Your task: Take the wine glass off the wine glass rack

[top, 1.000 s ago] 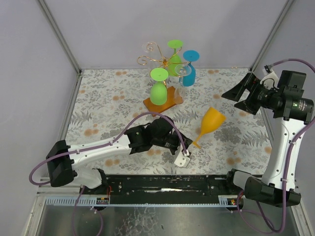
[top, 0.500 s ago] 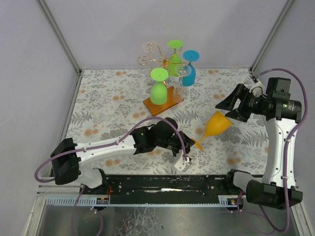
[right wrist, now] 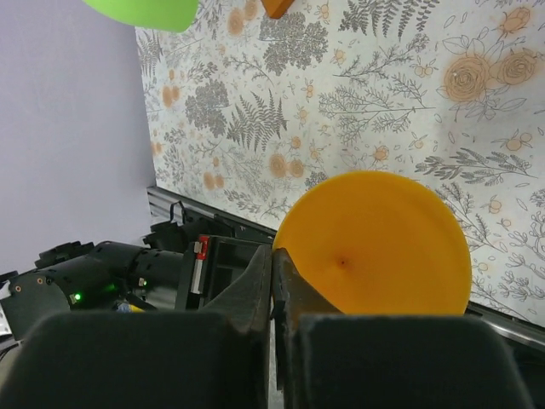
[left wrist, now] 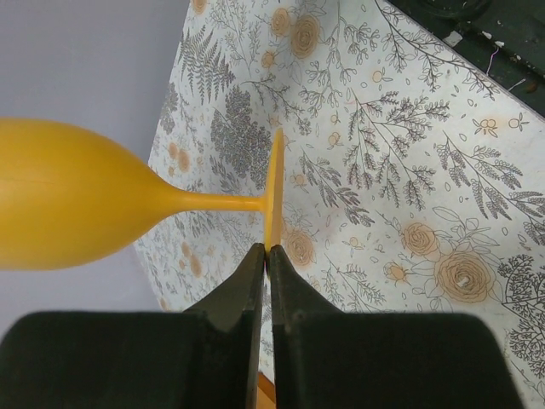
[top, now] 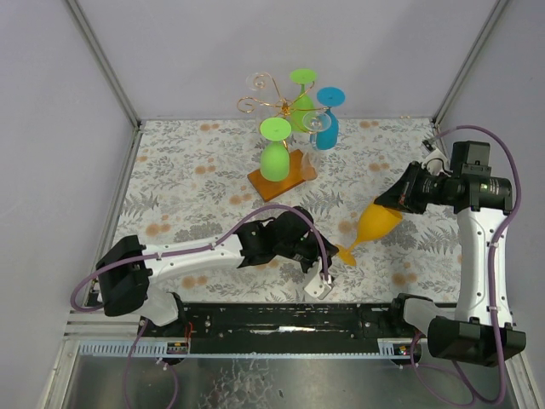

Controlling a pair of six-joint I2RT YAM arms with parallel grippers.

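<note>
Though left pincer [left wrist: 266, 250] pinches its foot, the wine glass [left wrist: 77, 204] is cropped.

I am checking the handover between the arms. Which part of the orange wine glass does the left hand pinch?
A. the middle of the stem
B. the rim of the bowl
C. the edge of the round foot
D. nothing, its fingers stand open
C: in the left wrist view the left hand is shut on the thin edge of the foot of the orange wine glass, with stem and bowl free.

No legible text or markings
</note>
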